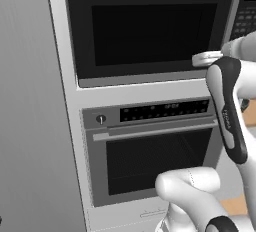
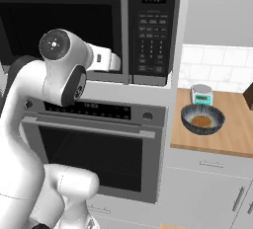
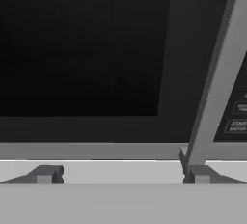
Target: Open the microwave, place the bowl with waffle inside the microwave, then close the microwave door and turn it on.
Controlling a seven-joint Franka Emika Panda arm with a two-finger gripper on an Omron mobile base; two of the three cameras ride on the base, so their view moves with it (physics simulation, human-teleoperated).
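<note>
The microwave (image 1: 150, 31) is built in above the oven, and its door (image 3: 82, 49) is shut, black with a dark glass window. The grey bar handle (image 3: 217, 83) runs down the door's right edge (image 2: 125, 25), beside the keypad (image 2: 153, 40). My gripper (image 3: 123, 175) is open and holds nothing. It faces the bottom edge of the door, one fingertip (image 3: 200, 175) just under the handle's lower end. The dark bowl (image 2: 202, 119) with the brown waffle (image 2: 201, 121) stands on the wooden counter (image 2: 232, 134) to the right.
The grey oven (image 1: 150, 151) with a horizontal handle (image 2: 89, 127) sits directly below the microwave. A small scale-like device (image 2: 201, 95) stands behind the bowl. A tall grey panel (image 1: 30, 101) closes off the left side.
</note>
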